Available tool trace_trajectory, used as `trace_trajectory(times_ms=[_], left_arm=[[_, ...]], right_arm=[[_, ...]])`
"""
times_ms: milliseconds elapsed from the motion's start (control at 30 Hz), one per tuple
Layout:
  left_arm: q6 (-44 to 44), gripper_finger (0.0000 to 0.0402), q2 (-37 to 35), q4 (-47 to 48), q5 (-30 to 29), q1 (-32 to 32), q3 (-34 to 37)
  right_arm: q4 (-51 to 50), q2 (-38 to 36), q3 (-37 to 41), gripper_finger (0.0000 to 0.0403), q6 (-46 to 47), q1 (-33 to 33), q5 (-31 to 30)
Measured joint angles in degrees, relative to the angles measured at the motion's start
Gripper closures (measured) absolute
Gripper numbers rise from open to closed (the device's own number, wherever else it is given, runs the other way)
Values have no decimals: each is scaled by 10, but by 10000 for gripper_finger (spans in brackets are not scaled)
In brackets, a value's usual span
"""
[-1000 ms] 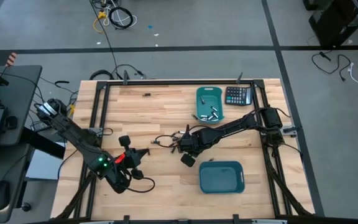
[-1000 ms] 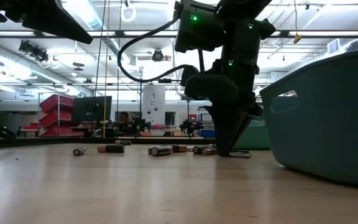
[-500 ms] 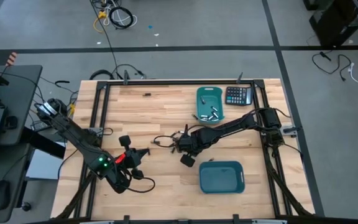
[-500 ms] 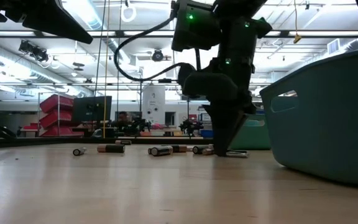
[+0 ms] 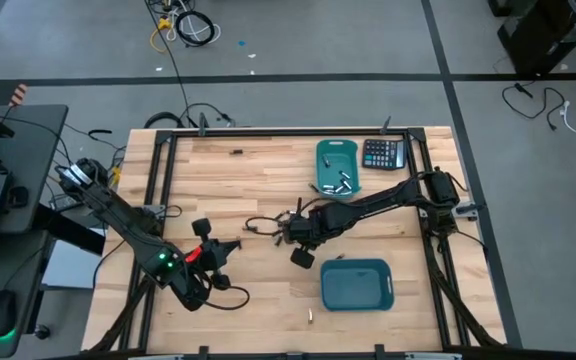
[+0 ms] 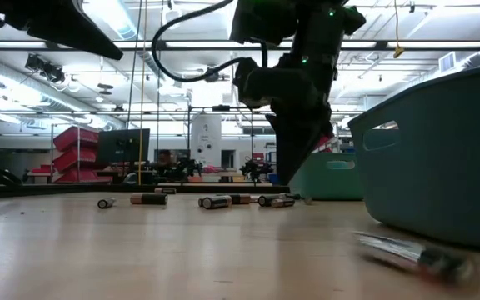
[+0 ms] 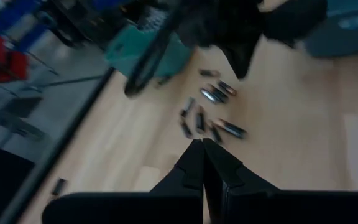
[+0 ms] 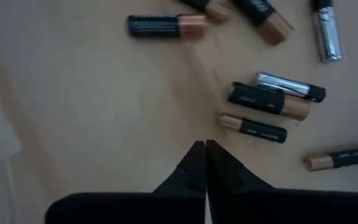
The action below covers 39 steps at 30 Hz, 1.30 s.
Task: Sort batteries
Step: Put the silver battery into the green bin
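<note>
High view: two teal bins (image 5: 338,165) are seen, plus one stray battery (image 5: 309,317) near the table's front edge. Low view: that cell (blurred) lies nearest. Right wrist view: eight batteries (image 8: 263,99) are counted; the right gripper (image 8: 204,149) is closed, empty. Left gripper (image 7: 202,149) closed, idle.

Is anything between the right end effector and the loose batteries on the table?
Nothing visible. The right end effector is shut and empty, just above bare wood beside the loose batteries. The wrist view shows only table between them.
</note>
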<state>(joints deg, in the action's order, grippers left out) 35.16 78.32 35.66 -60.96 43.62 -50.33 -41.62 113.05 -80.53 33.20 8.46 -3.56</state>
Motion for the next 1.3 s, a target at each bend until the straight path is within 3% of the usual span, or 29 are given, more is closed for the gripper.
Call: trace_trajectory(times_ms=[200,433,800,1300], left_arm=[[6,402,13,-14,75,2,0],[-3,402,39,-56,79,4,0],[-170,402,89,-306,130,18,0],[-204,402,223,-564,174,27,0]], right_arm=[[15,-28,-1,402,-77,43,37],[93,-60,-2,403,-192,144,92],[133,-59,-2,403,-137,237,65],[199,-49,-2,403,-72,316,-7]])
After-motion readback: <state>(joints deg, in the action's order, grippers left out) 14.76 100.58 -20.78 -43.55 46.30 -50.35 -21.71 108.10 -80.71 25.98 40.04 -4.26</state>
